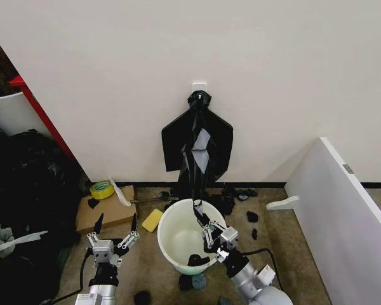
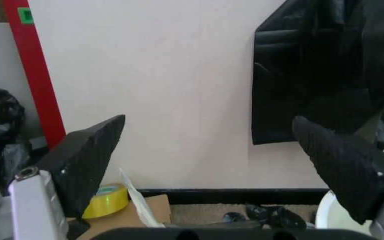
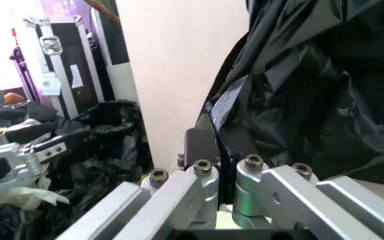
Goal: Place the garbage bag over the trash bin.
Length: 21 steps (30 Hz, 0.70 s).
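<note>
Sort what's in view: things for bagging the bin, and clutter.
Job: garbage bag, pinched in the right gripper; trash bin; left gripper, jaws open, beside the bin.
Clutter: yellow tape roll, cardboard box, yellow sponge, black scraps.

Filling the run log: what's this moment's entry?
left pincer: open, beside trash bin | right pincer: shut on garbage bag, above bin | bin unlined

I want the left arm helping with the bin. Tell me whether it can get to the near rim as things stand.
Probably yes. The left gripper hangs open over bare floor beside the trash bin, only the yellow sponge between them. The right gripper is over the bin's far side, shut on the garbage bag.
</note>
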{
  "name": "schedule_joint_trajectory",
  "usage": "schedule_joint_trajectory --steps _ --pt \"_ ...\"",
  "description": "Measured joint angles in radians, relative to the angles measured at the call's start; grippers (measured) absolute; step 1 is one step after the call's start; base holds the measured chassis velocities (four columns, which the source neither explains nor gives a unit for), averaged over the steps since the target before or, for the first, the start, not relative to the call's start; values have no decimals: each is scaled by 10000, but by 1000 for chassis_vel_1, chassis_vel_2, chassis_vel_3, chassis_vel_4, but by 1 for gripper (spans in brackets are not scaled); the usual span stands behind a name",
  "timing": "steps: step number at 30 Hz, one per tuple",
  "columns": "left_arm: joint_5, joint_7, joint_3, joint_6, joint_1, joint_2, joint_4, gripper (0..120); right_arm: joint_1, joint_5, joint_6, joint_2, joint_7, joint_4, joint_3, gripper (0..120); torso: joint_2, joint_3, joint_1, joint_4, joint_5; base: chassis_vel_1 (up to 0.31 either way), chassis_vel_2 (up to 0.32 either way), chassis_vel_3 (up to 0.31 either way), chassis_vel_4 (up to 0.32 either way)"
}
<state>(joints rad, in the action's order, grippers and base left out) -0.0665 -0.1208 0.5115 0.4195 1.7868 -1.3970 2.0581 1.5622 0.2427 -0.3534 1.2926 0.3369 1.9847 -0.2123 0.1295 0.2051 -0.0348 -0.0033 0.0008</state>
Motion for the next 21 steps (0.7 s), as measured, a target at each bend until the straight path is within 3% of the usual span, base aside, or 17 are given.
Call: schedule_joint_trajectory --steps 7,14,21 --pt "6 -5 -8 12 18 -16 -12 99 212 -26 -941 1 1289 -270 -370 0 0 0 -1 0 0 0 0 0 0" --pt "15 -9 -17 18 17 -6 -18 99 270 32 -1208 -22 2722 -518 -807 0 0 0 -1 0 0 0 0 0 0" --pt "5 -14 -19 21 -23 36 -52 99 245 70 -1239 13 2946 -603 -912 0 0 1 -1 0 -1 0 0 0 0"
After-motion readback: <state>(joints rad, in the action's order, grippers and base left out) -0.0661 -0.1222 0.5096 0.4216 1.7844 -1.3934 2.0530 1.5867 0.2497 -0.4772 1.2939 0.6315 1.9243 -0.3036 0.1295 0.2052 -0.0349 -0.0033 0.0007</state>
